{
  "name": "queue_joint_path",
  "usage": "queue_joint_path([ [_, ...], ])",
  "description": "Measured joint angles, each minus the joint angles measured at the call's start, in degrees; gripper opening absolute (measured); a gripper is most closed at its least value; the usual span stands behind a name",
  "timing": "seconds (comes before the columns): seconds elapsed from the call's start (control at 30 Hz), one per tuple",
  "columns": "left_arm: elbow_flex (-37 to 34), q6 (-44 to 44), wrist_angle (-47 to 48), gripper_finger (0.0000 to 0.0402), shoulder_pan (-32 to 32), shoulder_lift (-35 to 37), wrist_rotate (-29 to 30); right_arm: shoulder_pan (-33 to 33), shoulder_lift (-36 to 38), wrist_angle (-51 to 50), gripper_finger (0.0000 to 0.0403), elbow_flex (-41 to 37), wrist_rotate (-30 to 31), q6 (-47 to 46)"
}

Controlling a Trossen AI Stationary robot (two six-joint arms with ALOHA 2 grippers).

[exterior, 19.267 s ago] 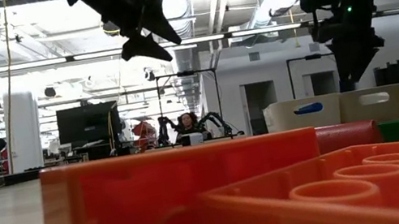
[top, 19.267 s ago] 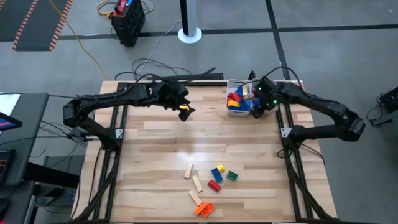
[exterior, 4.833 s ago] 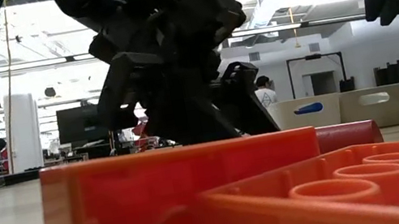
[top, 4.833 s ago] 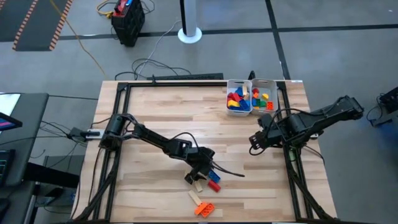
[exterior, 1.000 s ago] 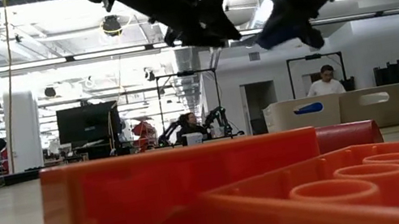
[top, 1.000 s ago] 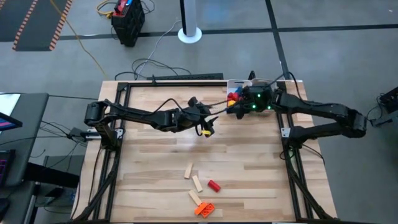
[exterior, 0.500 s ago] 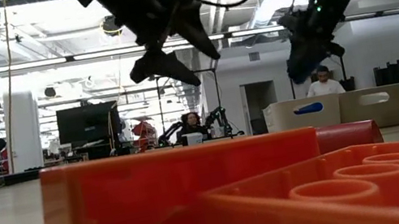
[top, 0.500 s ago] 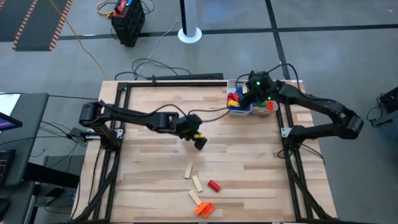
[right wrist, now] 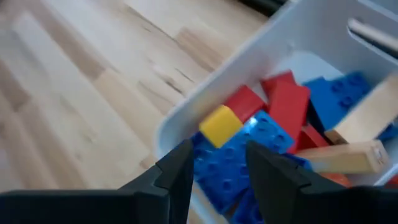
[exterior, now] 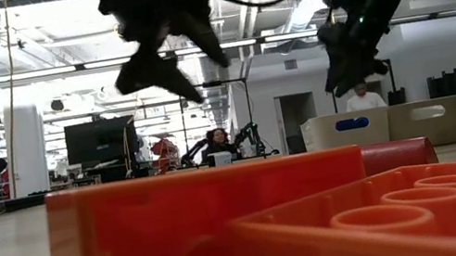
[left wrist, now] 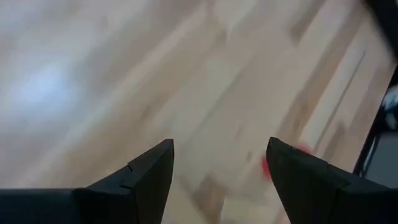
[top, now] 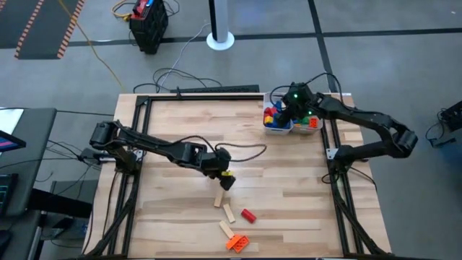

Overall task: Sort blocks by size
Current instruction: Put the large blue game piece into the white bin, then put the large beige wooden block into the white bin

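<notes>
My left gripper (top: 227, 180) (left wrist: 217, 155) hangs open over the table's middle, above the loose blocks, with nothing between its fingers. Below it lie three pale wooden bars (top: 219, 200), a red block (top: 248, 215) (left wrist: 270, 165) and two orange bricks (top: 237, 243) (exterior: 227, 232), all flat on the table. My right gripper (top: 287, 115) (right wrist: 217, 152) hovers open over the left white tray (top: 276, 128). A yellow block (right wrist: 221, 124) lies on blue bricks (right wrist: 249, 146) in that tray, just ahead of the fingertips.
A second white tray (top: 312, 124) with small coloured blocks stands beside the first at the far right corner. Black frame rails (top: 137, 144) run along the table's left, right and far edges. Bare wood spans the left half.
My left gripper has gone from beside the trays toward the table's near edge, sinking and rolling, and now hangs above the wooden bars. My right gripper has shifted a little to the left, from the tray's right side to over the tray.
</notes>
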State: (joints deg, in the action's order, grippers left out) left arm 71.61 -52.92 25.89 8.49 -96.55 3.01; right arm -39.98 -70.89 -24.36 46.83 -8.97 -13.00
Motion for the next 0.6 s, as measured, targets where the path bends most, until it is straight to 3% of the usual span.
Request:
queue_joint_path([
  [0.17,0.0,-4.7,7.2,0.0249,1.3,0.0,-6.0,3.9,6.7,-0.6,0.0175,0.0,0.0,1.0],
  [0.37,0.0,-15.7,10.2,0.0244,3.7,0.0,-6.9,8.3,13.1,-0.7,0.0175,0.0,0.4,-0.7],
  [0.6,0.0,-23.3,17.6,0.0213,6.9,0.0,3.3,11.0,15.9,1.1,0.0171,0.0,1.6,-4.5],
])
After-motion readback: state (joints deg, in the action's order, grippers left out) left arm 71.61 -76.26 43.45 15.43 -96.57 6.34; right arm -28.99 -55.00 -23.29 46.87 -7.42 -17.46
